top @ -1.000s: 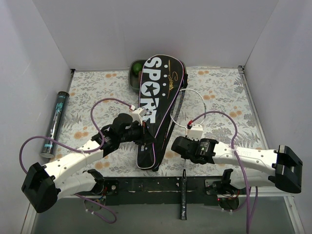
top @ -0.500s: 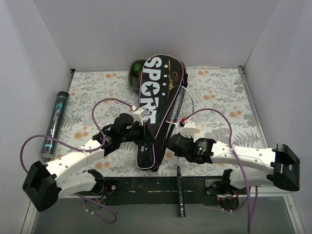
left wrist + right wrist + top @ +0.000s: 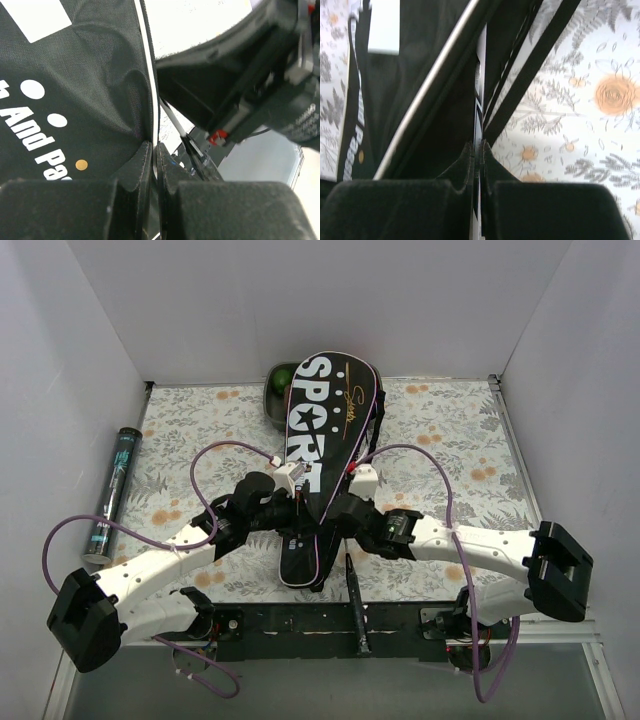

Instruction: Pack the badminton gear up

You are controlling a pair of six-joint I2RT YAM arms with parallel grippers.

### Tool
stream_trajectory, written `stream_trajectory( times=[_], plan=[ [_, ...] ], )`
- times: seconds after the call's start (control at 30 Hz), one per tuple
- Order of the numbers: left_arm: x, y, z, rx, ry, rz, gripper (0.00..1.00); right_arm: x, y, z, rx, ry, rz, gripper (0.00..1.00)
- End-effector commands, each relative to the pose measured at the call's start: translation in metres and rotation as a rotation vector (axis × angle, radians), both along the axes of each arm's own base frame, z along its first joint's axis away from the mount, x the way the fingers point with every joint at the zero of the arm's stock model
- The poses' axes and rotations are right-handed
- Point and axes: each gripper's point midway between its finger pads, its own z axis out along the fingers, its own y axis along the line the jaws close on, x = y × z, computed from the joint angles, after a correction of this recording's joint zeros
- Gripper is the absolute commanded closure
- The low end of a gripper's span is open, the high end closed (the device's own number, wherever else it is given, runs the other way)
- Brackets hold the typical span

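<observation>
The long black cover [image 3: 325,410] lettered "SPORT" lies slanted down the middle of the table. My left gripper [image 3: 297,520] is shut on the cover's white-piped edge [image 3: 150,100] near its narrow lower end, jaws [image 3: 155,152] pinched together. My right gripper [image 3: 335,530] is shut on a racket's thin shaft [image 3: 478,117], right beside the cover's opening [image 3: 425,75]. The racket's black handle [image 3: 355,615] sticks out toward the near edge. Its head is hidden inside the cover. In the left wrist view the right gripper's body [image 3: 250,85] looms close.
A grey tray [image 3: 273,392] with green toy food sits behind the cover's top. A dark tube [image 3: 112,490] lies along the left wall. The cover's black strap [image 3: 542,52] trails over the floral tablecloth [image 3: 450,440]. White walls close in three sides.
My right arm has swung left to the cover, carrying the racket. The racket's head has slid out of sight into the cover and its handle has shifted left. The left gripper held still.
</observation>
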Motion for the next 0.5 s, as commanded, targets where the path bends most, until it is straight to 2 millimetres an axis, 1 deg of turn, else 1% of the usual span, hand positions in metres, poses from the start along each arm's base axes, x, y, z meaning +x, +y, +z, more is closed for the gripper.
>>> stream_trajectory(
  times=[0.0, 0.03, 0.1, 0.13, 0.17, 0.2, 0.23, 0.33, 0.4, 0.47],
  plan=[
    [-0.005, -0.007, 0.014, -0.057, -0.026, -0.043, 1.0, 0.044, 0.022, 0.034, 0.131, -0.129, -0.005, 0.99],
    [-0.006, -0.007, 0.013, -0.059, -0.023, -0.045, 1.0, 0.054, 0.016, 0.033, 0.125, -0.134, -0.025, 0.99],
    [-0.009, -0.006, 0.01, -0.056, -0.012, -0.052, 1.0, 0.067, 0.017, 0.034, 0.132, -0.154, -0.026, 0.99],
    [-0.009, -0.006, 0.009, -0.056, -0.008, -0.051, 1.0, 0.079, 0.012, 0.034, 0.137, -0.16, -0.05, 0.99],
    [-0.01, -0.006, 0.009, -0.057, -0.007, -0.052, 1.0, 0.083, 0.011, 0.032, 0.141, -0.148, -0.045, 0.99],
    [-0.011, -0.006, 0.008, -0.058, -0.003, -0.053, 1.0, 0.093, 0.018, 0.037, 0.178, -0.168, -0.05, 0.99],
    [-0.011, -0.006, 0.009, -0.061, -0.002, -0.053, 1.0, 0.103, 0.013, 0.037, 0.176, -0.175, -0.063, 0.99],
    [-0.014, -0.007, 0.011, -0.073, 0.006, -0.065, 1.0, 0.121, 0.019, 0.035, 0.191, -0.175, -0.071, 0.99],
    [-0.015, -0.007, 0.012, -0.078, 0.01, -0.065, 1.0, 0.133, 0.024, 0.03, 0.192, -0.166, -0.075, 0.99],
    [-0.016, -0.007, 0.014, -0.085, 0.01, -0.071, 1.0, 0.139, 0.032, 0.027, 0.207, -0.161, -0.069, 0.99]
  ],
)
